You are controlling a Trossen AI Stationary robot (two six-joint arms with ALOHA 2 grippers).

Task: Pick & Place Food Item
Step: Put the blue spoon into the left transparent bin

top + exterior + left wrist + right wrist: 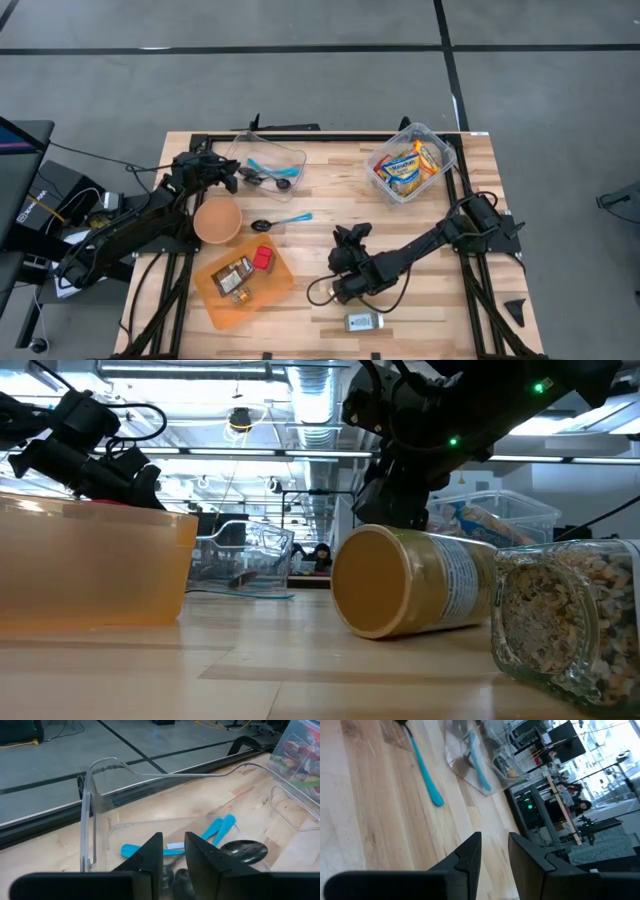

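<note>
An orange tray [275,290] near the front left holds a brown packet [232,274] and a red item [262,258]. A clear tub [437,172] at the far right holds yellow snack packs [405,166]. My left gripper [228,178] hovers at the near left rim of a clear bin [95,795] holding blue-handled spoons [215,827]. Its fingers [150,855] stand a little apart with nothing between them. My right gripper [352,236] is at mid-table, pointing toward the far left. It is narrowly open [495,851] over bare wood and holds nothing.
A tan bowl [217,221] stands beside the tray, and a blue-handled spoon [281,221] lies at mid-table. A jar [362,321] lies near the front edge. In the low view a tan-lidded jar [410,595] lies on its side beside a grain-filled glass jar [570,615].
</note>
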